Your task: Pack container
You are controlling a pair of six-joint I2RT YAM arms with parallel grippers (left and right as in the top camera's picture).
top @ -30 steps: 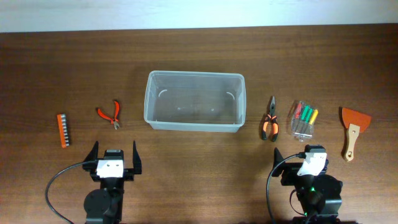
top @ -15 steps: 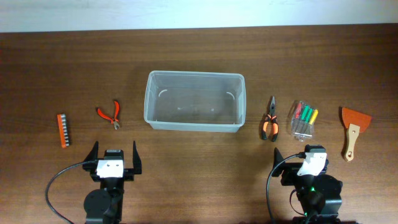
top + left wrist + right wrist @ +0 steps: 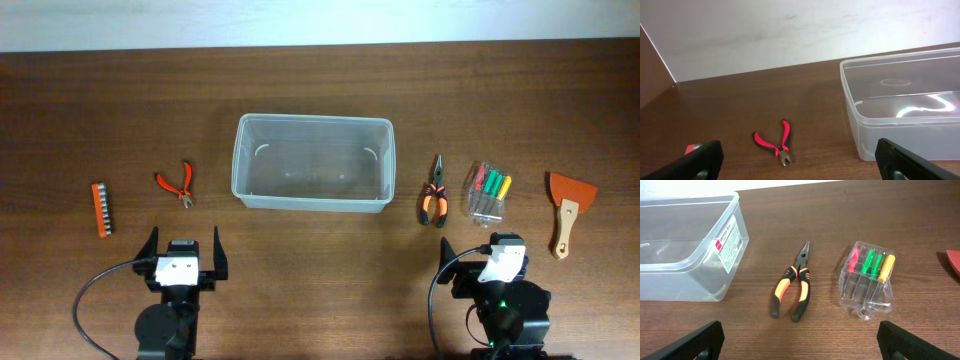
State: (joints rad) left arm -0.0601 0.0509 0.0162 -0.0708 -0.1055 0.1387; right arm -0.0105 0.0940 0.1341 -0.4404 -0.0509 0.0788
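Observation:
The clear plastic container (image 3: 312, 162) stands empty at the table's middle; it also shows in the left wrist view (image 3: 905, 105) and the right wrist view (image 3: 687, 250). Red cutters (image 3: 177, 183) (image 3: 774, 144) and an orange bit strip (image 3: 101, 208) lie to its left. Orange-handled pliers (image 3: 433, 194) (image 3: 792, 287), a clear packet of coloured screwdrivers (image 3: 486, 192) (image 3: 867, 277) and an orange scraper (image 3: 566, 210) lie to its right. My left gripper (image 3: 183, 250) (image 3: 800, 162) is open and empty at the near edge. My right gripper (image 3: 485, 255) (image 3: 800, 340) is open and empty too.
The dark wooden table (image 3: 320, 90) ends at a pale wall at the back. Black cables loop beside both arm bases at the front edge.

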